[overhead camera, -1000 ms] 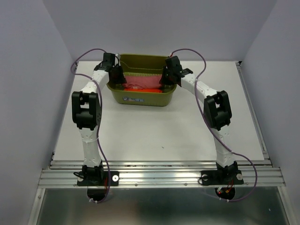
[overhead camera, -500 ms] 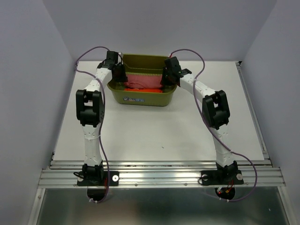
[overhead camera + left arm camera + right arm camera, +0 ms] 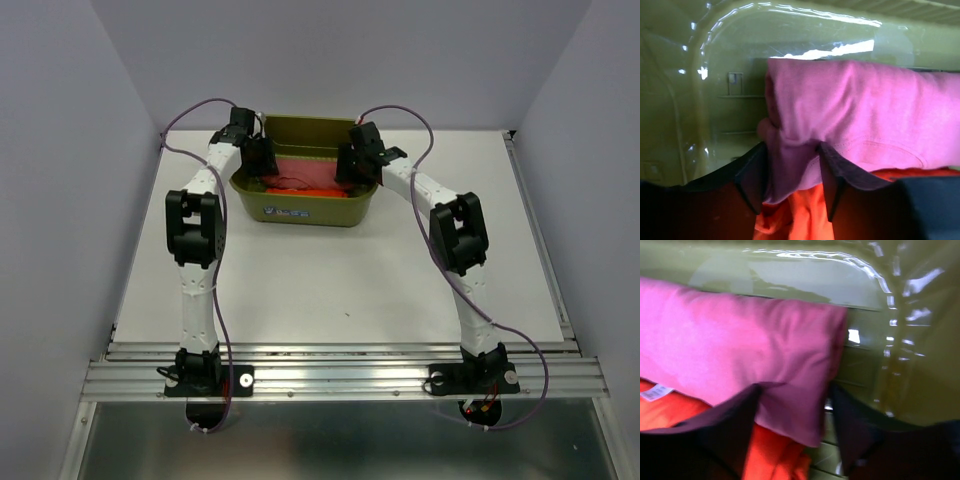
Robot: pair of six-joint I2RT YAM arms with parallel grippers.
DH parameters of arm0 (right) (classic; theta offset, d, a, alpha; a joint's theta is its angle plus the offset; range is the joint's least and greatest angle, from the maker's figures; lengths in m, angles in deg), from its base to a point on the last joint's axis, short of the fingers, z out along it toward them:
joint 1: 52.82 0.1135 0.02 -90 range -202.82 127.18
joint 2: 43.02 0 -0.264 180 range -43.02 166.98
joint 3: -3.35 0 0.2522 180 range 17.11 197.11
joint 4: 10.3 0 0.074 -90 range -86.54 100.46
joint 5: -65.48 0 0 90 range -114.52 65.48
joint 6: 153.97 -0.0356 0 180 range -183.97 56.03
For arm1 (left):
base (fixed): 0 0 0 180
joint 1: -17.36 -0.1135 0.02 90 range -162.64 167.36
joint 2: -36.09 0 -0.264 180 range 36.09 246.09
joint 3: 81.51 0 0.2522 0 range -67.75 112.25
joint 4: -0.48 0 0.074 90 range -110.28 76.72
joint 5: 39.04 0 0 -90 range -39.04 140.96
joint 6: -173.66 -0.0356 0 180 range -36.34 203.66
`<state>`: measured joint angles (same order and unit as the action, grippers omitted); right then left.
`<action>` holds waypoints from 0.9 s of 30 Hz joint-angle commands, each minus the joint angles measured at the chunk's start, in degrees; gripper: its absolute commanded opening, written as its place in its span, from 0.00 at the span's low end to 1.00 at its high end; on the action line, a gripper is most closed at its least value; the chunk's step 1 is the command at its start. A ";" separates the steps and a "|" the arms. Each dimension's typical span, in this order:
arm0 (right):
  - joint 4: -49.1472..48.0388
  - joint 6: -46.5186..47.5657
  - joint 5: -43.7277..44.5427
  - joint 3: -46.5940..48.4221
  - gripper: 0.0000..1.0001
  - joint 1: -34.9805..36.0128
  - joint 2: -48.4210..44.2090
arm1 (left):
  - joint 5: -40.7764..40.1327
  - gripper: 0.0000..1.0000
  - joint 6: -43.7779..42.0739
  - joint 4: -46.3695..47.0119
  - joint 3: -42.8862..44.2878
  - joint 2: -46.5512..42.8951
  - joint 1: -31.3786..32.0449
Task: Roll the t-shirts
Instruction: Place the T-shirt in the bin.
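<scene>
Your tub (image 3: 305,212) sits at the far middle of the table (image 3: 330,280), and both shirts are inside it. The pink shirt (image 3: 865,115) lies as a thick roll running left to right across the tub. It rests on the orange shirt (image 3: 802,215), which shows under it and along its near side.

Your left claw (image 3: 792,175) is down inside the tub's left end, at the left end of the roll. Its fingers (image 3: 752,177) stand apart with the hanging end of the pink cloth filling the gap between them, so it reads as opened rather than pinching.

Your right claw (image 3: 795,407) is inside the tub's right end, at the right end of the roll. Its jaws are spread too. The corner of the pink roll lies between them against one finger, and a strip of green tub wall shows between the cloth and the other finger, so it grips nothing.

In the right wrist view a small white label (image 3: 655,391) lies on the orange cloth, just under the edge of the pink roll
</scene>
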<state>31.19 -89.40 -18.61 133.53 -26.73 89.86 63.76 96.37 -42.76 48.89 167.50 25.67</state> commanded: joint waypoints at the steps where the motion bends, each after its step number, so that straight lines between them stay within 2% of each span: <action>1: 1.28 0.38 2.35 1.79 0.72 -0.33 -2.10 | -1.02 0.57 -0.58 -2.51 3.94 -1.07 -0.49; 4: 1.10 0.12 2.79 1.88 0.88 -0.33 -2.97 | -0.67 0.70 -0.67 -3.48 4.91 -1.25 -0.49; 8: 1.01 -0.67 3.84 2.06 0.97 -0.33 -3.94 | -0.67 0.84 -0.49 -4.28 5.53 -2.12 -0.49; 10: 0.93 -0.85 4.19 1.71 0.99 -0.33 -4.47 | -1.11 0.86 -0.41 -4.10 5.09 -3.09 -0.49; 19: -5.57 -1.11 3.40 -3.57 1.00 -0.33 -10.09 | -2.34 0.86 0.56 -1.90 3.59 -6.52 -0.49; 27: -5.67 -0.50 4.11 -0.94 1.00 -0.33 -9.75 | -1.20 0.85 1.09 -1.11 5.88 -7.05 -0.14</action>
<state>26.73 -90.18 -18.61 130.25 -25.38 82.82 65.27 96.28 -45.34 51.54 166.47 27.38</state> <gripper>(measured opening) 0.995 0.855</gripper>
